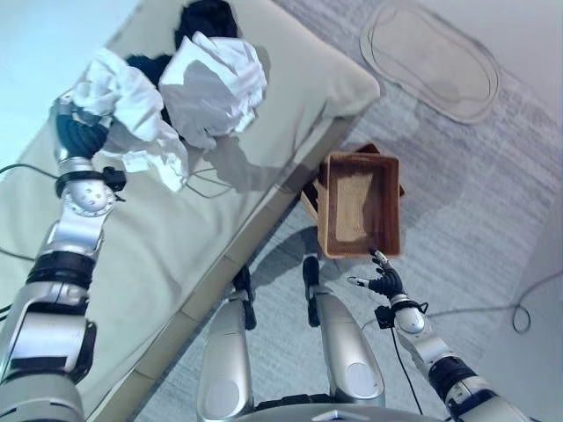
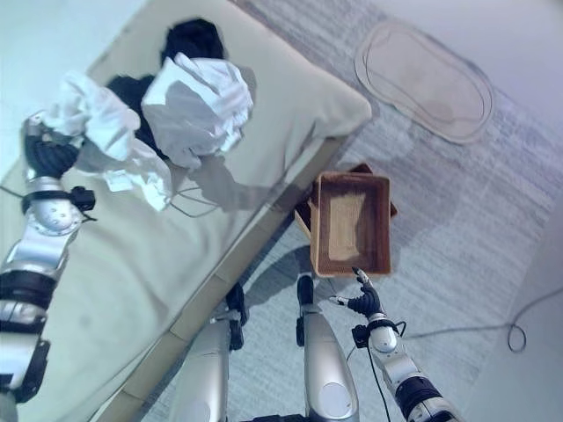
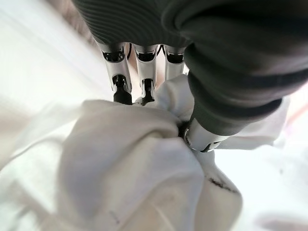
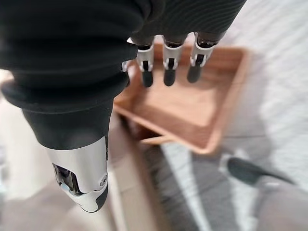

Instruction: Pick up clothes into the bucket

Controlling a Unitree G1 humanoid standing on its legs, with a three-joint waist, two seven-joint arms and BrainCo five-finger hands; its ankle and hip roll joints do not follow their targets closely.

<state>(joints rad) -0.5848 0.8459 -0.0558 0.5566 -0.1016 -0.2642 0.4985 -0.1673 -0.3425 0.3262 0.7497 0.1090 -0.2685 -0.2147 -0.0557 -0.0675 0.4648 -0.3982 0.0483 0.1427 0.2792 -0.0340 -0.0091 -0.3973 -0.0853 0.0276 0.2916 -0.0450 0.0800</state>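
My left hand [image 1: 79,132] is over the bed, shut on a bunched white garment [image 1: 132,110]; its fingers [image 3: 120,86] and thumb pinch the white cloth [image 3: 134,168]. A bigger white bundle [image 1: 215,83] lies just beside it, and I cannot tell whether the two are joined. Black clothes [image 1: 207,18] lie behind them. A brown woven basket [image 1: 393,207] stands on the floor by the bed's corner. My right hand [image 1: 384,281] hovers open just in front of the basket [image 4: 226,110], its fingers [image 4: 167,72] straight and holding nothing.
The beige mattress [image 1: 176,255] runs diagonally across the left. Grey carpet [image 1: 475,220] surrounds the basket. An oval light rug [image 1: 431,57] lies at the far right.
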